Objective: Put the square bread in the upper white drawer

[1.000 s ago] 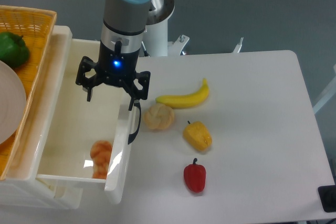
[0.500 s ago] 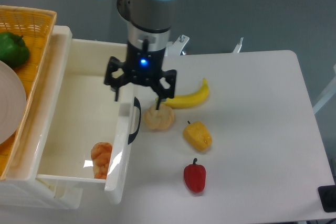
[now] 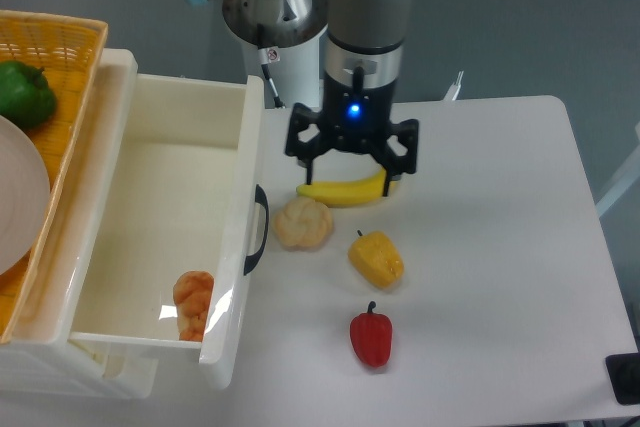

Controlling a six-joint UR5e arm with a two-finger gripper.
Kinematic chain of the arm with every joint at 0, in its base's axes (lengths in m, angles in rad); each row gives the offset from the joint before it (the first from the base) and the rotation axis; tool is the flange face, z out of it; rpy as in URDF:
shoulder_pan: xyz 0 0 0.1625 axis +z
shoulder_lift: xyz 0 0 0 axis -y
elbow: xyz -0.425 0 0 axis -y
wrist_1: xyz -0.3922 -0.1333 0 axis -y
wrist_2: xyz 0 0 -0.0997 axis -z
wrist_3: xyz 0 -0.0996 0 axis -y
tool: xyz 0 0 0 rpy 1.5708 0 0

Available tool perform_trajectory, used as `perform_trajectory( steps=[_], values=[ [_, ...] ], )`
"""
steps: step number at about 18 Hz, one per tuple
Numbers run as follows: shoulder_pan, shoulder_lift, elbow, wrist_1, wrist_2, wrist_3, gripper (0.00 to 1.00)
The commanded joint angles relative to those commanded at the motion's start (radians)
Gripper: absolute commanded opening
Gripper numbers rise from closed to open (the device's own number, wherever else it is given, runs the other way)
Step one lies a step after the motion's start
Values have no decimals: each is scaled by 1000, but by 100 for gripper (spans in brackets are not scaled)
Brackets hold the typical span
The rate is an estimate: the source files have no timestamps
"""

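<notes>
The square bread [image 3: 193, 302], an orange-brown chunk, lies inside the upper white drawer [image 3: 150, 197] near its front right corner. The drawer is pulled open, and its black handle [image 3: 259, 230] faces the table. My gripper [image 3: 348, 175] is open and empty. It hangs over the table to the right of the drawer, just above the banana [image 3: 340, 191], well away from the bread.
A round pale bun [image 3: 303, 223], a yellow pepper [image 3: 376, 259] and a red pepper [image 3: 371, 337] lie on the white table right of the drawer. A woven yellow basket [image 3: 60, 42] with a green pepper [image 3: 22, 92] and a white plate [image 3: 15, 197] sits at the left.
My open gripper has moved right, from above the drawer, past its front panel, to above the banana. The bread has stayed in the drawer.
</notes>
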Motion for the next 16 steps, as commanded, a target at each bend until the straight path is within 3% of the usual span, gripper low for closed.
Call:
perform_trajectory(
  steps=[6, 16],
  values=[
    [51, -18, -6, 2, 6, 89, 100],
    [57, -72, -6, 12, 88, 164, 100]
  ],
)
